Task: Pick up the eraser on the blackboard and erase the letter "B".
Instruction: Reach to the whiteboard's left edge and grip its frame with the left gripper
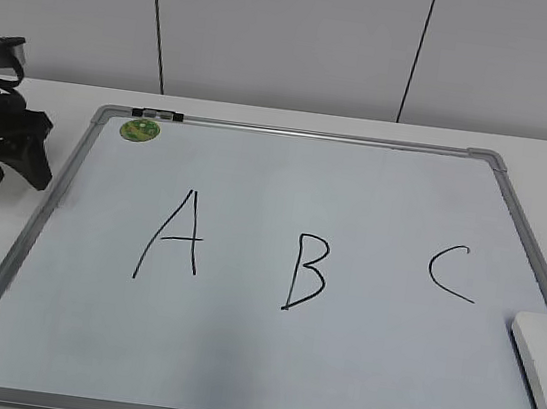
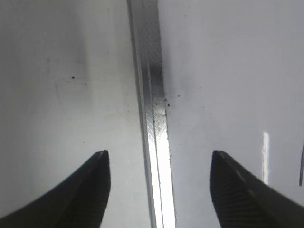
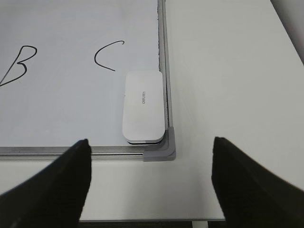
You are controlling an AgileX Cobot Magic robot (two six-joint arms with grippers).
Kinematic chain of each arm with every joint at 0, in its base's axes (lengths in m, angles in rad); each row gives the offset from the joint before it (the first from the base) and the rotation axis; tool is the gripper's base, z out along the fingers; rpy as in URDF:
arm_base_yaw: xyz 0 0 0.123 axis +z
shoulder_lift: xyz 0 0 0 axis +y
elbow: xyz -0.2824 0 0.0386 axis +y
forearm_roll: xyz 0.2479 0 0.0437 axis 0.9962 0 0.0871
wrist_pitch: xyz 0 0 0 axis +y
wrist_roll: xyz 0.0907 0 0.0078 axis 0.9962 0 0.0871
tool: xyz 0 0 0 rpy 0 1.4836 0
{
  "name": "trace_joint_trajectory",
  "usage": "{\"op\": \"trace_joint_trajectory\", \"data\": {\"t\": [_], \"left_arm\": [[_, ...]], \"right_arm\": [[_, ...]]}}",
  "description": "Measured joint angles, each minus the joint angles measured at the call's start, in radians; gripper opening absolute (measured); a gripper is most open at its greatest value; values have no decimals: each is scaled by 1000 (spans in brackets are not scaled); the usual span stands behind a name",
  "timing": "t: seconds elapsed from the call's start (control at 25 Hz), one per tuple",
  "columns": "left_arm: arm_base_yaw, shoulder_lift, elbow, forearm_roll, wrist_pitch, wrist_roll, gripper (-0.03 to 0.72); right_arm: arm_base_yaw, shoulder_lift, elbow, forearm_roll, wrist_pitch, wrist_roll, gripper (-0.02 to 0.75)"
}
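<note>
The blackboard [image 1: 375,198] is a pale glossy board in a grey frame, flat on the table. Black letters A [image 1: 173,237], B [image 1: 307,272] and C [image 1: 451,271] are written across it. The letter B also shows in the right wrist view [image 3: 16,64]. The white eraser [image 1: 546,372] lies at the board's near right corner; in the right wrist view [image 3: 142,107] it sits against the frame. My right gripper [image 3: 149,175] is open and empty, above the table just short of that corner. My left gripper [image 2: 159,183] is open and empty, straddling the board's frame [image 2: 154,118]; its arm [image 1: 1,128] is at the far left.
A round green magnet [image 1: 140,130] sits at the board's far left corner, by a black clip [image 1: 156,113] on the frame. White table [image 3: 228,71] surrounds the board; its near edge shows low in the right wrist view. A white panelled wall stands behind.
</note>
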Motion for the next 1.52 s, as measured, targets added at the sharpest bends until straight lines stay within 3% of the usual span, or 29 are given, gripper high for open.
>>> {"op": "trace_joint_trajectory", "data": {"t": [0.52, 0.76, 1.28, 1.52], "left_arm": [[2, 140, -104, -4, 37, 13, 399], [2, 162, -120, -4, 38, 17, 323], [4, 209, -123, -5, 35, 28, 279], [4, 209, -123, -14, 35, 29, 153]], "right_arm": [[0, 0, 0, 0, 0, 0, 587], [0, 0, 0, 0, 0, 0, 587], [0, 0, 0, 0, 0, 0, 587], [0, 0, 0, 0, 0, 0, 587]]}}
